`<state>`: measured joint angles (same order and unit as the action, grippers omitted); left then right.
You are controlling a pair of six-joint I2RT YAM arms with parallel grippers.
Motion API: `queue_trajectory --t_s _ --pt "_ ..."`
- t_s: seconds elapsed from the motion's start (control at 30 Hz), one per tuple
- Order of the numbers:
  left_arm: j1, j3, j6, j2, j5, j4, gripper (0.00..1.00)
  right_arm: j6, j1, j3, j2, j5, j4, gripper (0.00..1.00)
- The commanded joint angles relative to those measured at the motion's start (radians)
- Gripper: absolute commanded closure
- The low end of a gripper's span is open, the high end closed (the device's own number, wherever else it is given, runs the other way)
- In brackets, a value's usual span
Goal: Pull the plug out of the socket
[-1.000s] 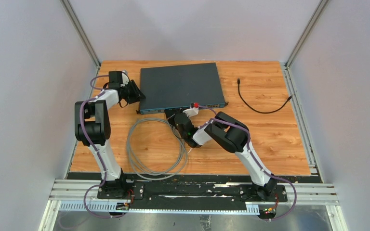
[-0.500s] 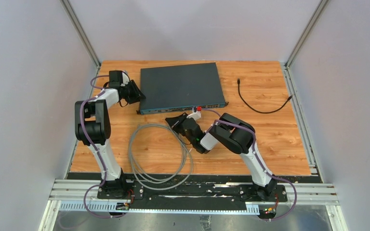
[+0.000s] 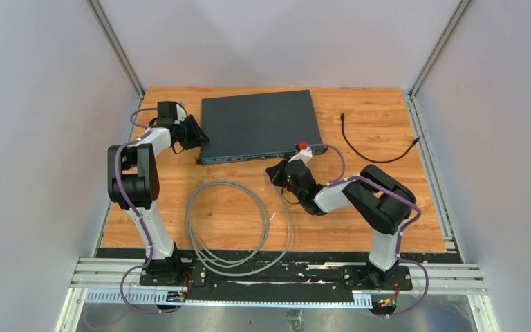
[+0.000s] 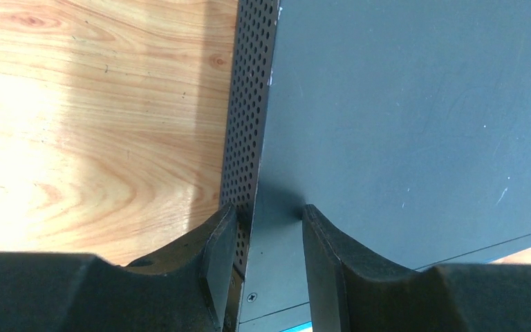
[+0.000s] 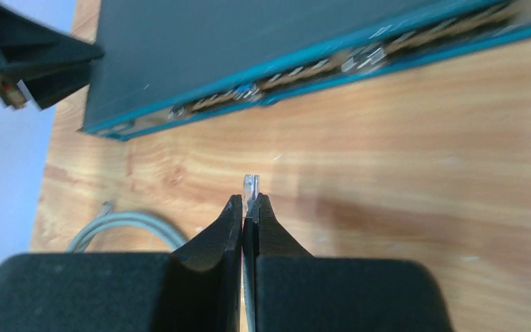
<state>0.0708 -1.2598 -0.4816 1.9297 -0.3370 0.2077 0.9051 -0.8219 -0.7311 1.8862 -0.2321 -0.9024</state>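
Wood-grain table (image 3: 401, 214), bearing a flat dark switch (image 3: 259, 124) at rear centre, a looped grey cable (image 3: 189, 220) near the front left, a short black cable (image 3: 373, 161) rear right.

Right wrist: only the clear tip of the plug (image 5: 251, 184) shows above the right pincer (image 5: 249, 205); its body is pinched out of sight between the fingers. The switch (image 5: 235, 48) is cut by top and right edges; its port row (image 5: 359, 61) is blurred, sockets uncountable. The grey cable (image 5: 128, 223) vanishes behind a finger.
Top external: plug too small to make out.
Left wrist: switch's near corner visible between the pincers.
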Motion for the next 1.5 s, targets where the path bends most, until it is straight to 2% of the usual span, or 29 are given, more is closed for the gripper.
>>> queue_trajectory --t_s 0.0,0.13,0.27,0.3,0.33,0.43,0.57,0.67,0.77,0.83,0.87,0.9,0.93,1.03,1.13,1.23,1.3,1.47 --pt "-0.026 0.064 0.052 0.039 0.050 0.149 0.54 -0.186 0.098 0.061 -0.103 0.007 0.170 1.00" --pt "-0.025 0.087 0.067 -0.001 0.044 0.124 0.41 -0.243 0.248 0.105 -0.206 -0.004 0.304 1.00" --pt "-0.026 0.122 0.081 -0.066 0.028 0.082 0.14 -0.337 0.396 0.094 -0.297 0.021 0.408 1.00" --pt "-0.026 0.130 0.082 -0.082 0.020 0.074 0.04 -0.366 0.427 0.088 -0.309 0.019 0.435 1.00" --pt "-0.025 0.138 0.082 -0.100 0.012 0.064 0.01 -0.386 0.455 0.077 -0.325 0.018 0.460 1.00" --pt "-0.026 0.164 0.075 -0.150 -0.008 0.032 0.00 -0.429 0.551 0.029 -0.364 0.046 0.526 1.00" --pt "-0.026 0.186 0.072 -0.239 0.008 0.030 0.00 -0.471 0.644 -0.037 -0.369 0.167 0.584 1.00" --pt "-0.026 0.197 0.062 -0.327 0.050 0.055 0.00 -0.504 0.649 -0.120 -0.357 0.197 0.723 0.80" --pt "-0.026 0.202 0.048 -0.441 0.183 0.131 0.00 -0.497 0.649 -0.166 -0.360 0.201 0.846 0.43" --pt "-0.025 0.215 0.037 -0.513 0.266 0.178 0.00 -0.477 0.647 -0.179 -0.383 0.184 0.912 0.26" --pt "-0.026 0.229 0.030 -0.548 0.297 0.198 0.00 -0.477 0.645 -0.189 -0.400 0.189 0.949 0.13" --pt "-0.026 0.241 0.023 -0.581 0.325 0.217 0.00 -0.473 0.635 -0.199 -0.417 0.174 0.999 0.02" --pt "-0.026 0.253 0.020 -0.613 0.334 0.239 0.00 -0.467 0.615 -0.212 -0.439 0.149 1.052 0.01" --pt "-0.026 0.293 0.009 -0.697 0.396 0.300 0.00 -0.482 0.488 -0.232 -0.501 0.107 1.147 0.00" --pt "-0.026 0.343 0.000 -0.765 0.423 0.322 0.00 -0.474 0.268 -0.252 -0.518 0.100 1.180 0.00" --pt "-0.027 0.373 -0.007 -0.808 0.429 0.333 0.00 -0.398 0.055 -0.275 -0.460 0.075 1.152 0.00" --pt "-0.026 0.381 -0.016 -0.821 0.437 0.344 0.00 -0.324 -0.050 -0.298 -0.397 -0.005 1.130 0.00" --pt "-0.026 0.405 -0.031 -0.846 0.437 0.340 0.00 -0.213 -0.169 -0.403 -0.219 -0.159 1.105 0.00"
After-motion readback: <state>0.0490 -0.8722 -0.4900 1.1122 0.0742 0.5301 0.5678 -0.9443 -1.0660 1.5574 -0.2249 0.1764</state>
